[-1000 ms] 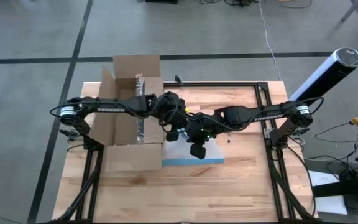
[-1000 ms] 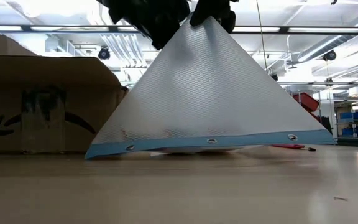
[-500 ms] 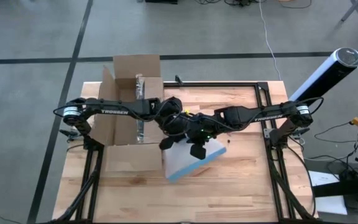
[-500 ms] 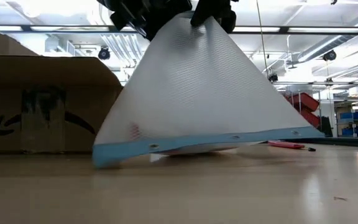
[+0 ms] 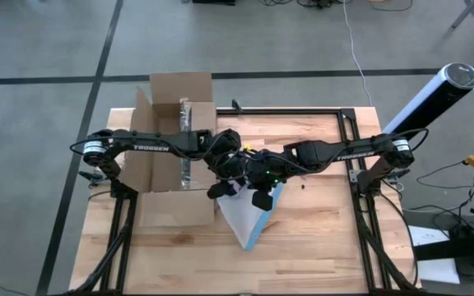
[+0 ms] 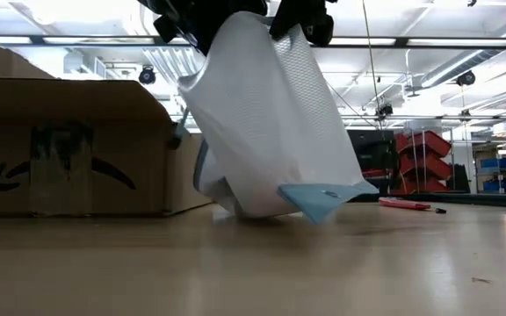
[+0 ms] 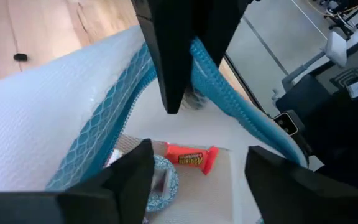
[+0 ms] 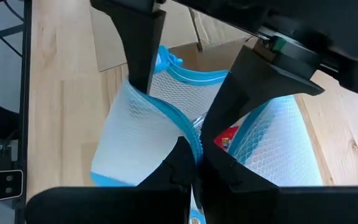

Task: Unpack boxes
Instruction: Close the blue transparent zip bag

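The wooden table (image 5: pixel 319 247) carries everything in the scene, framed by a black rail. At its ten o'clock side stands the brown cardboard box (image 5: pixel 174 148), the largest item, with its flaps folded outward and a strip of shiny tape running down its inner wall; in the low view the box (image 6: pixel 68 145) shows a black printed mark on its side.

Next in size is the white mesh pouch with a blue edge (image 5: pixel 249 215), hanging near the table's centre, just beside the box's three o'clock side. In the low view the pouch (image 6: pixel 266 123) is lifted by its top, its bottom sagging onto the table with the blue corner turned toward four o'clock.

The left pincer (image 5: pixel 225 174) reaches across the box from nine o'clock and is wide open over the pouch's mouth. The right pincer (image 5: pixel 260 182) comes in from three o'clock and grips the top rim just beside it, its fingertips pinched together on the blue border.

Inside the pouch, the left wrist view shows a small orange candy wrapper (image 7: pixel 191 158) next to a round blue-patterned item (image 7: pixel 161 179).

A thin red tool (image 6: pixel 409 204) lies on the table, well apart toward three o'clock.
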Controlling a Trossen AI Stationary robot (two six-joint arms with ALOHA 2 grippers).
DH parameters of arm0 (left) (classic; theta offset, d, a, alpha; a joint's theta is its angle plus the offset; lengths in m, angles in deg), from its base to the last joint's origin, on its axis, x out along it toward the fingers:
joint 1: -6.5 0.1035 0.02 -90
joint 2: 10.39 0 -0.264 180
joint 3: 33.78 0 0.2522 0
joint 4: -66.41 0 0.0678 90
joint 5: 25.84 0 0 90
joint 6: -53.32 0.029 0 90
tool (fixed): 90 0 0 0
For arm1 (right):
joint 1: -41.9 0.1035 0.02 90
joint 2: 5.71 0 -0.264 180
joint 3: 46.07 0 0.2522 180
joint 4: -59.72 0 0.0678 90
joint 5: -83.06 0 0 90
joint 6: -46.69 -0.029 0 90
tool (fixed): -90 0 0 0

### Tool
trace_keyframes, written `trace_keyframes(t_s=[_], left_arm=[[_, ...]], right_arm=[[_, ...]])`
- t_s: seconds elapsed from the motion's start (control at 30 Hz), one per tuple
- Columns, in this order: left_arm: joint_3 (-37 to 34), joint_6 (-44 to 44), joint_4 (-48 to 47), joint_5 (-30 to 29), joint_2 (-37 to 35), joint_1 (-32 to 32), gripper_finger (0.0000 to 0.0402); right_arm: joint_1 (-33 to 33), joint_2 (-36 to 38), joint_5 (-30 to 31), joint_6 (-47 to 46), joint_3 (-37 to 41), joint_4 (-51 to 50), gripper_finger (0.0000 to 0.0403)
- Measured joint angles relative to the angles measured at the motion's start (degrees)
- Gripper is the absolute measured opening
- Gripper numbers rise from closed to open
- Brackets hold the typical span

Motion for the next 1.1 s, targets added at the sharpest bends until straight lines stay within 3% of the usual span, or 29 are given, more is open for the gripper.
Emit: trace_keyframes(t_s=[0.23, 0.5, 0.73, 0.83, 1.1], left_arm=[[0.00, -0.85, -1.71, -5.23, -0.69, -0.01, 0.0264], [0.00, -1.69, -4.47, -8.09, -3.20, -0.02, 0.0241], [0.00, -0.93, -14.63, -9.62, -8.46, -0.02, 0.0220], [0.00, 0.34, -19.24, -12.29, -10.55, -0.02, 0.0217], [0.00, -1.52, -23.78, -12.55, -11.02, -0.17, 0.0226]], right_arm=[[0.00, 0.00, 0.02, -0.40, 0.00, -0.15, 0.0000], [0.11, 0.00, -1.93, -1.57, -0.02, -2.49, 0.0000], [0.11, 0.00, -1.75, -0.99, 0.00, -3.12, 0.0000], [0.09, 0.00, -1.44, -0.90, 0.00, -2.94, 0.0000], [0.11, 0.00, -1.42, -0.09, 0.00, -2.75, 0.0000]])
